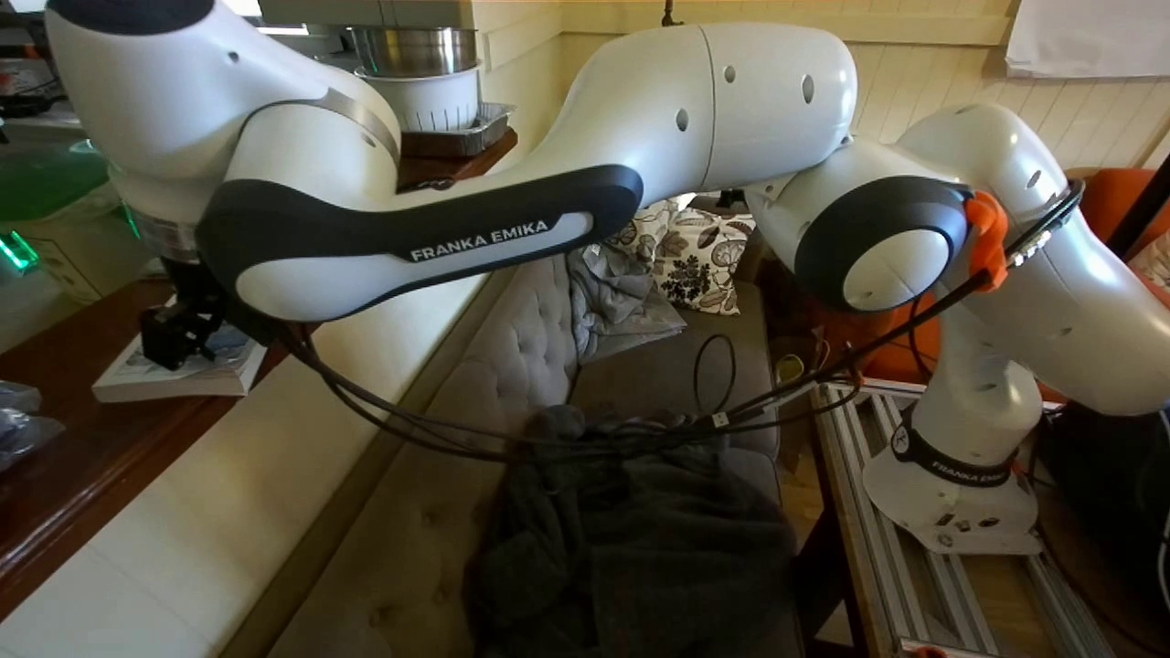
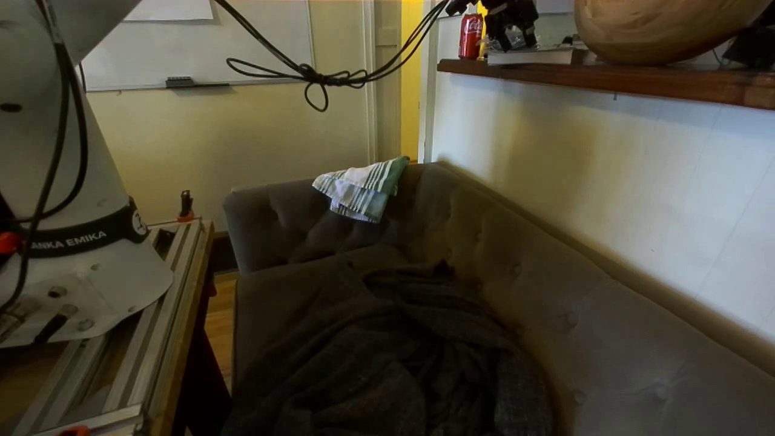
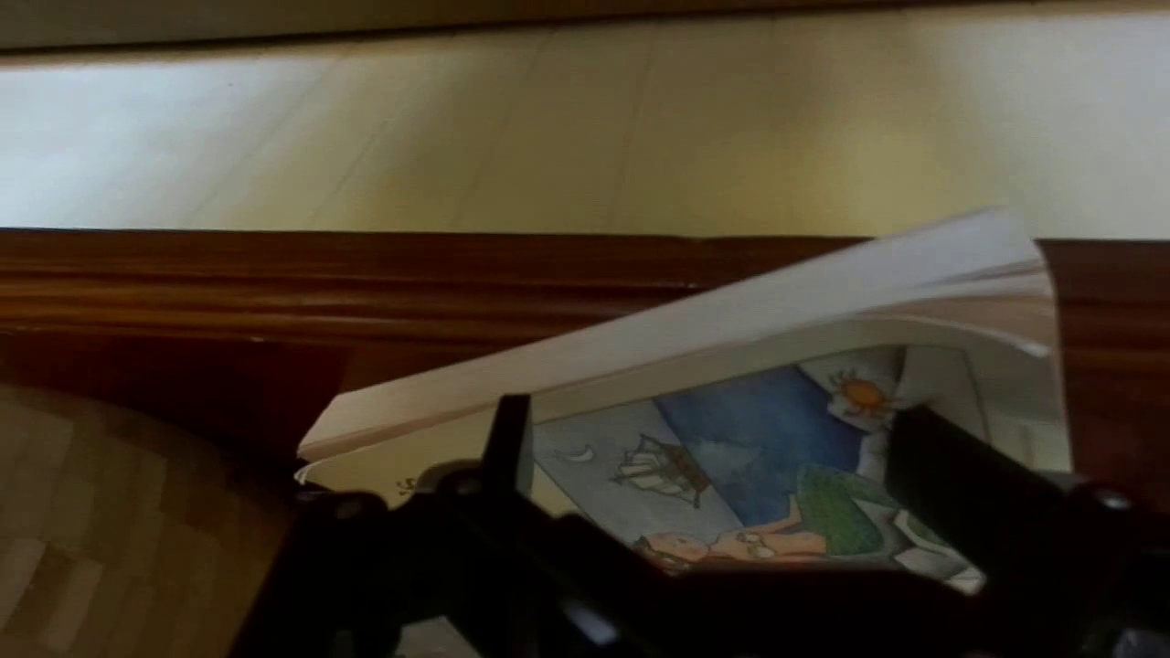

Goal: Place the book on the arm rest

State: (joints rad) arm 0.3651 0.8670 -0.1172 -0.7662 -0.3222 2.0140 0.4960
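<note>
1 book [image 3: 759, 429] flat on the wooden surface [image 1: 82, 443], below wide-spread end effector [image 3: 713, 416]. Probably light, bendy, prone to fanning at the curled corner. Pinch cover and pages together at an edge.

Tufted sofa [image 2: 575, 297] (greyish), pale wall [image 2: 654, 181]
</note>
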